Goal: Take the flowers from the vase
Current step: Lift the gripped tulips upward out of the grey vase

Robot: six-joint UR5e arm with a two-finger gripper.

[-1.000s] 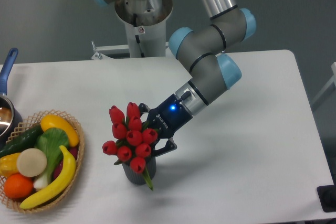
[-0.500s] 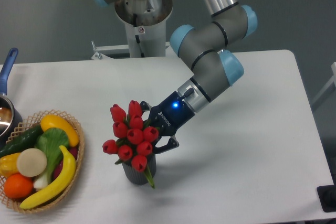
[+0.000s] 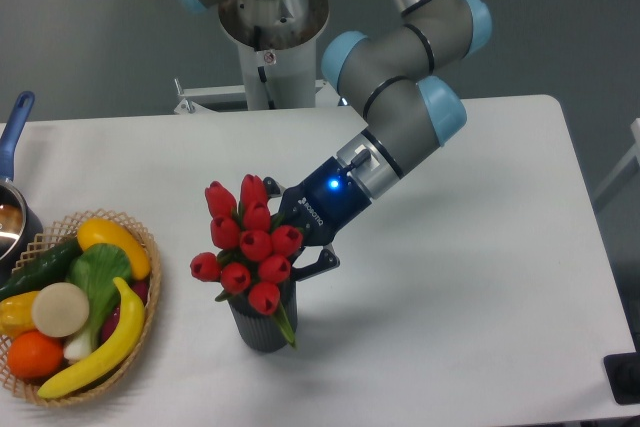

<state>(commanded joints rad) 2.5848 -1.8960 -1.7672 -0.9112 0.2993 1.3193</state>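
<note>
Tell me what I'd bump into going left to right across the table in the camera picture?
Pot → basket of fruit and vegetables → flowers in the vase → gripper → bare table.

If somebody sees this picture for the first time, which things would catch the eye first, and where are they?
The eye goes first to the bunch of red tulips near the middle of the white table, standing in a small dark grey vase. Right behind it, the end effector of the grey and blue arm reaches into the bunch from the right. At the left edge, a wicker basket holds colourful fruit and vegetables.
</note>
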